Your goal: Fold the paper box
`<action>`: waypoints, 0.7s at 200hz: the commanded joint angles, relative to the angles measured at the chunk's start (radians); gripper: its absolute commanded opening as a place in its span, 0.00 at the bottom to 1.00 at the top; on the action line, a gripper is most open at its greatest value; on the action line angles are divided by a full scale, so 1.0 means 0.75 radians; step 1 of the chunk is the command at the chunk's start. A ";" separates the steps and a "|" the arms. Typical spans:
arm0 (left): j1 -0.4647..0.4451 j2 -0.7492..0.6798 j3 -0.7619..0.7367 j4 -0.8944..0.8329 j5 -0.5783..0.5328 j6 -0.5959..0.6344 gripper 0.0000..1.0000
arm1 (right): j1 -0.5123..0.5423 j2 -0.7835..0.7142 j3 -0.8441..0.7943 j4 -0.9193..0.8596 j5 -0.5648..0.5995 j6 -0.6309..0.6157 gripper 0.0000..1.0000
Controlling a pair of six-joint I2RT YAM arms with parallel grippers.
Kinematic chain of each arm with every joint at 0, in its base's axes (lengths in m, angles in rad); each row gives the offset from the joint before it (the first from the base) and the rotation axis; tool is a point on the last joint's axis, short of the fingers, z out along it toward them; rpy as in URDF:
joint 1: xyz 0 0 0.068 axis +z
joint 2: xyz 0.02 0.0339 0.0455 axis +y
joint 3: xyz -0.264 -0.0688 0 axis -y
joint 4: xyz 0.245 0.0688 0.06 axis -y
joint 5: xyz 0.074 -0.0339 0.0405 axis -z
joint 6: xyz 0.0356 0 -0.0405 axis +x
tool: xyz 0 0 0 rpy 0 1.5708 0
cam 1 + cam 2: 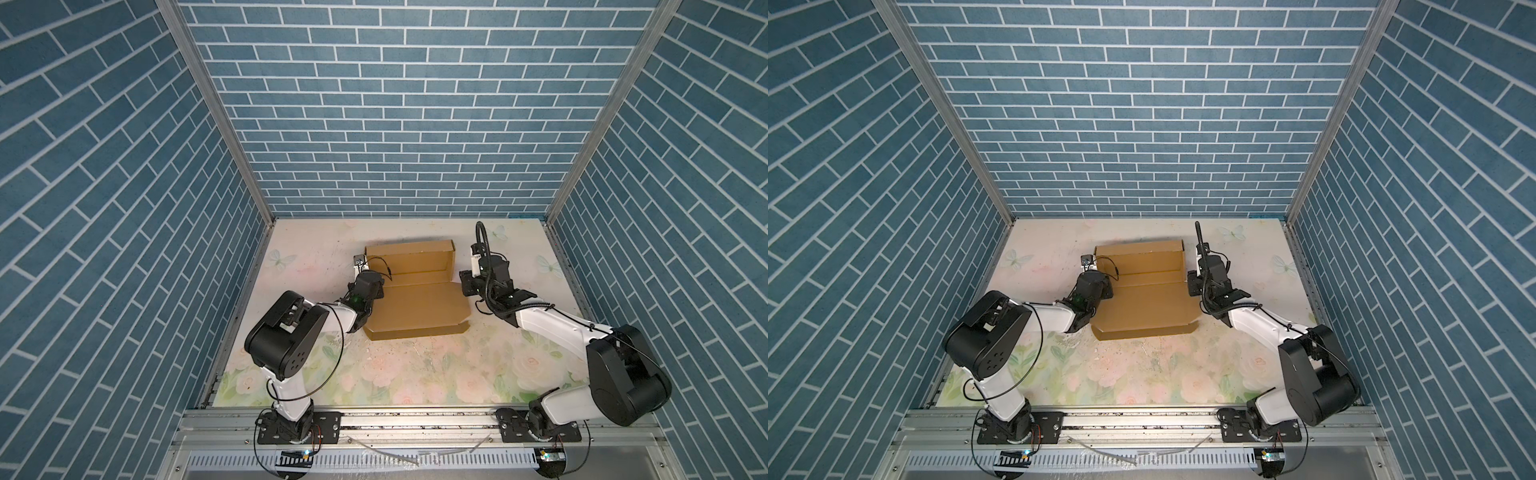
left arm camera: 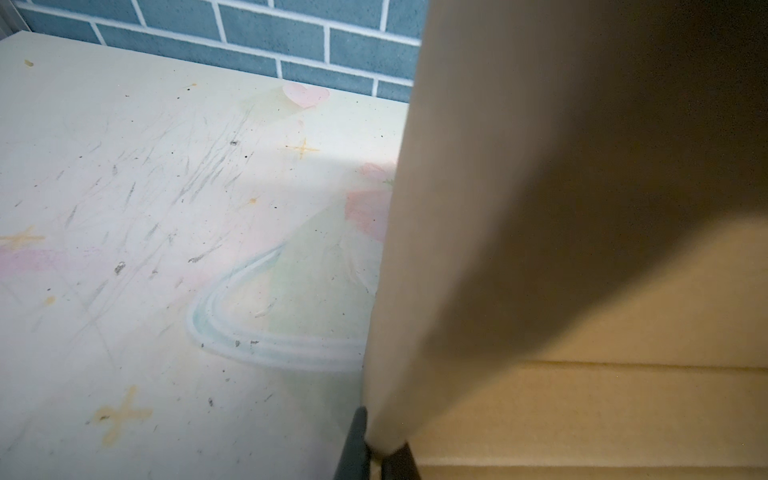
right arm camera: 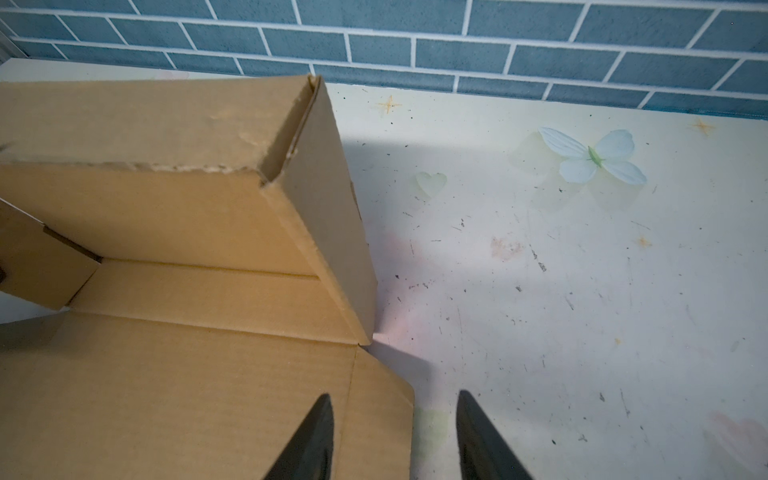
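Your left fingers [image 2: 354, 440] pinch the side flap [image 2: 457, 208] of the plain brown corrugated cardboard box [image 1: 415, 307] upright, forming a wall; right fingers [image 3: 316, 436] hover half-open, empty, over the lid [image 3: 166, 407] edge.

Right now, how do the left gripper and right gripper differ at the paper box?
The left gripper is shut on an upright flap of the paper box; the right gripper is open, holding nothing. The left gripper is at the box's left side; the right gripper straddles its right flap edge, one finger over cardboard, one over the table. Both have dark fingers.
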 commanded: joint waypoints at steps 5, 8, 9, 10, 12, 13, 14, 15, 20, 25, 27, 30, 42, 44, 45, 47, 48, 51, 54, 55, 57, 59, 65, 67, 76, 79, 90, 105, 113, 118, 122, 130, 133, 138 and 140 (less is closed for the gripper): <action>0.021 -0.037 0.028 -0.202 0.078 0.023 0.00 | -0.004 -0.047 0.005 -0.025 -0.005 -0.005 0.48; 0.022 -0.044 0.036 -0.221 0.084 0.025 0.00 | -0.004 -0.048 0.010 -0.031 -0.005 -0.005 0.48; 0.024 -0.046 0.039 -0.229 0.088 0.026 0.00 | -0.004 -0.049 0.011 -0.035 -0.005 -0.005 0.48; 0.024 -0.048 0.042 -0.237 0.090 0.027 0.00 | -0.005 -0.049 0.012 -0.037 -0.005 -0.005 0.48; 0.027 -0.054 0.047 -0.250 0.096 0.028 0.00 | -0.005 -0.050 0.016 -0.042 -0.006 -0.005 0.48; 0.029 -0.056 0.051 -0.259 0.100 0.030 0.00 | -0.005 -0.051 0.017 -0.045 -0.008 -0.005 0.48; 0.030 -0.059 0.053 -0.267 0.103 0.031 0.00 | -0.005 -0.051 0.019 -0.048 -0.009 -0.005 0.48; 0.030 -0.061 0.055 -0.274 0.106 0.033 0.00 | -0.005 -0.051 0.020 -0.050 -0.009 -0.005 0.48; 0.036 -0.075 0.071 -0.310 0.125 0.037 0.00 | -0.005 -0.053 0.029 -0.065 -0.009 -0.006 0.48; 0.044 -0.088 0.089 -0.347 0.144 0.047 0.00 | -0.005 -0.055 0.039 -0.081 -0.010 -0.008 0.48; 0.046 -0.093 0.095 -0.367 0.153 0.050 0.00 | -0.006 -0.057 0.043 -0.089 -0.010 -0.008 0.48; 0.050 -0.099 0.109 -0.394 0.164 0.055 0.00 | -0.007 -0.057 0.047 -0.100 -0.010 -0.009 0.48; 0.067 -0.124 0.164 -0.513 0.212 0.077 0.00 | -0.011 -0.061 0.075 -0.146 -0.011 -0.013 0.48; 0.070 -0.126 0.175 -0.530 0.220 0.080 0.00 | -0.011 -0.061 0.081 -0.152 -0.012 -0.013 0.48; 0.072 -0.127 0.179 -0.542 0.224 0.082 0.00 | -0.012 -0.062 0.082 -0.156 -0.012 -0.013 0.48; 0.073 -0.131 0.189 -0.561 0.232 0.085 0.00 | -0.014 -0.063 0.086 -0.163 -0.012 -0.013 0.48; 0.073 -0.133 0.195 -0.569 0.234 0.087 0.00 | -0.015 -0.063 0.089 -0.167 -0.012 -0.013 0.48; 0.077 -0.135 0.209 -0.597 0.249 0.093 0.00 | -0.014 -0.065 0.096 -0.178 -0.013 -0.015 0.48; 0.081 -0.136 0.226 -0.626 0.265 0.099 0.00 | -0.017 -0.067 0.101 -0.188 -0.012 -0.015 0.48; 0.081 -0.138 0.231 -0.634 0.270 0.100 0.00 | -0.018 -0.067 0.102 -0.190 -0.013 -0.015 0.48; 0.083 -0.139 0.241 -0.654 0.280 0.106 0.00 | -0.019 -0.069 0.108 -0.195 -0.016 -0.015 0.48; 0.085 -0.139 0.255 -0.672 0.291 0.109 0.00 | -0.021 -0.071 0.112 -0.201 -0.018 -0.015 0.48; 0.092 -0.140 0.286 -0.731 0.316 0.122 0.00 | -0.026 -0.075 0.126 -0.222 -0.024 -0.015 0.48; 0.095 -0.140 0.299 -0.748 0.324 0.124 0.00 | -0.027 -0.077 0.130 -0.229 -0.025 -0.015 0.48; 0.103 -0.132 0.354 -0.833 0.356 0.141 0.00 | -0.034 -0.087 0.150 -0.254 -0.035 -0.012 0.48; 0.104 -0.129 0.372 -0.859 0.365 0.146 0.00 | -0.037 -0.093 0.155 -0.262 -0.039 -0.013 0.48; 0.112 -0.114 0.440 -0.966 0.402 0.163 0.00 | -0.049 -0.107 0.181 -0.298 -0.059 -0.009 0.48; 0.115 -0.080 0.545 -1.119 0.425 0.195 0.00 | -0.065 -0.128 0.221 -0.349 -0.073 -0.005 0.48; 0.117 -0.054 0.607 -1.212 0.433 0.203 0.00 | -0.073 -0.137 0.242 -0.383 -0.086 -0.005 0.49; 0.117 -0.037 0.645 -1.261 0.448 0.212 0.00 | -0.081 -0.142 0.260 -0.408 -0.094 -0.003 0.49; 0.119 -0.024 0.675 -1.303 0.457 0.217 0.00 | -0.085 -0.144 0.273 -0.429 -0.101 -0.003 0.49; 0.121 0.006 0.735 -1.387 0.472 0.224 0.00 | -0.095 -0.149 0.298 -0.465 -0.115 -0.005 0.49; 0.121 0.017 0.759 -1.422 0.479 0.228 0.00 | -0.098 -0.151 0.308 -0.478 -0.120 -0.005 0.49; 0.122 0.040 0.797 -1.479 0.496 0.233 0.00 | -0.105 -0.155 0.320 -0.498 -0.126 -0.004 0.49; 0.121 0.049 0.815 -1.503 0.502 0.237 0.00 | -0.108 -0.157 0.326 -0.504 -0.131 -0.004 0.49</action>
